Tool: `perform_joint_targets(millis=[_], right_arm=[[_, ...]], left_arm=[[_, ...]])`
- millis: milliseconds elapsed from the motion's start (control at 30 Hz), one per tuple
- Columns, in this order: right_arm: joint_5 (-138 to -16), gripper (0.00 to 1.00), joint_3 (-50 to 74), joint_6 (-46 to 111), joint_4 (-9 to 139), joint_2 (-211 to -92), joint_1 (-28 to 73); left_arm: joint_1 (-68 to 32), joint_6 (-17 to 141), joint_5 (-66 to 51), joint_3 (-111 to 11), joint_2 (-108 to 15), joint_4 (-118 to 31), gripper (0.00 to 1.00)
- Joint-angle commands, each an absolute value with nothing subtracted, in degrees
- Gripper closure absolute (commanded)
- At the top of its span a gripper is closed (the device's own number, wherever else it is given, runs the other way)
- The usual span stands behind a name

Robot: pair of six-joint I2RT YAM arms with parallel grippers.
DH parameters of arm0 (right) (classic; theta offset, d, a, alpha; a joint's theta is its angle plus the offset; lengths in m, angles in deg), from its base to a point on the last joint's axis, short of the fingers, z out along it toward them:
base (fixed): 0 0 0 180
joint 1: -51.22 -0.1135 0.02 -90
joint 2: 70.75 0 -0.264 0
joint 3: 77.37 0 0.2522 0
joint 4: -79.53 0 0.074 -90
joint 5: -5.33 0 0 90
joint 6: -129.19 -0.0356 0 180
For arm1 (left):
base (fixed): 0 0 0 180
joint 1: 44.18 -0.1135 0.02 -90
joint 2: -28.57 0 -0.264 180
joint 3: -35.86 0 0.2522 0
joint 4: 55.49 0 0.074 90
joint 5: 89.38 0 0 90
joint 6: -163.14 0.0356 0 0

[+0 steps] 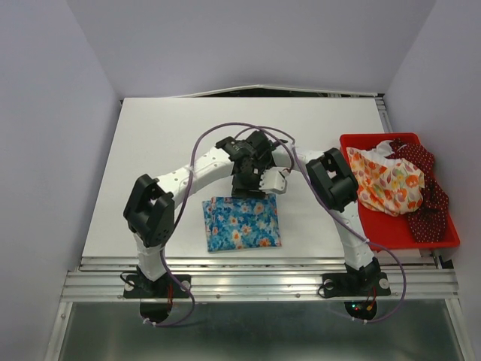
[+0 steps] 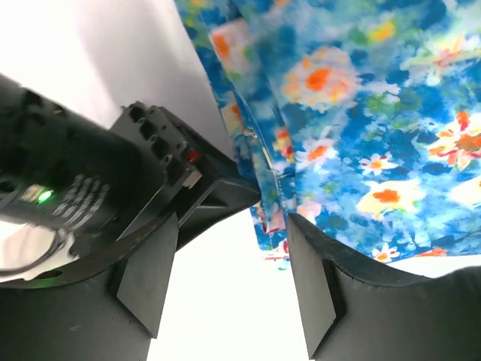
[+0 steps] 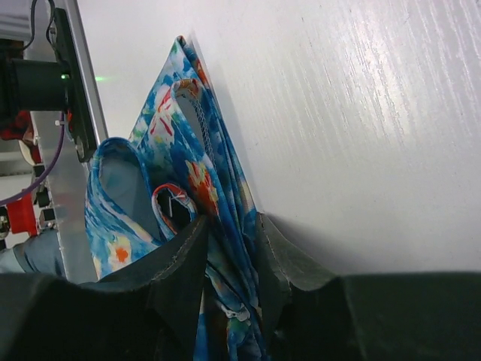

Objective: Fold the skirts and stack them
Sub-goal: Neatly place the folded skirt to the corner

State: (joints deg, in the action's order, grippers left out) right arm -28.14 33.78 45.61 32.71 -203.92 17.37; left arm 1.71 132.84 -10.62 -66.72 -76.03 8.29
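A blue flowered skirt (image 1: 242,223) lies folded in a rough square on the white table, in front of both arms. My right gripper (image 1: 272,183) sits at the skirt's far edge. In the right wrist view that gripper (image 3: 229,271) is shut on several bunched layers of the blue skirt (image 3: 165,150). At the skirt's far edge my left gripper (image 1: 244,186) hangs open. Seen from the left wrist, this gripper (image 2: 233,286) has bare table and a corner of the blue skirt between its fingers, and the rest lies just beyond the right finger. A cream-white skirt with orange flowers (image 1: 387,184) and a dark red dotted skirt (image 1: 428,214) lie in the tray.
A red tray (image 1: 376,138) stands at the table's right edge and holds the two other skirts in a loose heap. Purple cables loop over both arms. A black part of the right arm (image 2: 90,180) fills the left of the left wrist view.
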Motion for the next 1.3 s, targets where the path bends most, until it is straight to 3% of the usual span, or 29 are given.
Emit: perform_joint_targets(millis=[0, 167, 267, 500, 700, 900, 1267], right_arm=[[-31.58, 0.62, 33.16, 46.75, 30.44, -204.17, 16.41], [-32.37, 0.62, 34.22, 46.4, 30.26, -204.79, 16.41], [-33.08, 0.62, 34.65, 46.05, 29.91, -205.14, 16.41], [-36.41, 0.57, 38.87, 42.19, 30.17, -203.83, 16.41], [-41.94, 0.43, 48.45, 32.96, 30.09, -202.51, 19.92], [-48.62, 0.28, 51.36, 24.7, 30.79, -199.78, 26.68], [-55.49, 0.18, 43.37, 26.53, 31.23, -187.13, 36.98]], left_arm=[[1.61, 126.6, -11.15, -71.77, -69.7, 6.19, 0.29], [1.0, 114.12, -14.14, -65.02, -61.35, 0.74, 0.34], [0.38, 105.06, -15.81, -55.01, -56.87, -5.93, 0.35], [-0.41, 99.16, -22.49, -38.74, -52.38, -15.44, 0.4], [1.17, 86.2, -15.03, -39.42, -57.29, -16.85, 0.43], [5.13, 73.68, -8.69, -35.91, -55.01, -23.61, 0.3], [5.83, 65.05, -5.97, -39.95, -75.48, -21.08, 0.34]])
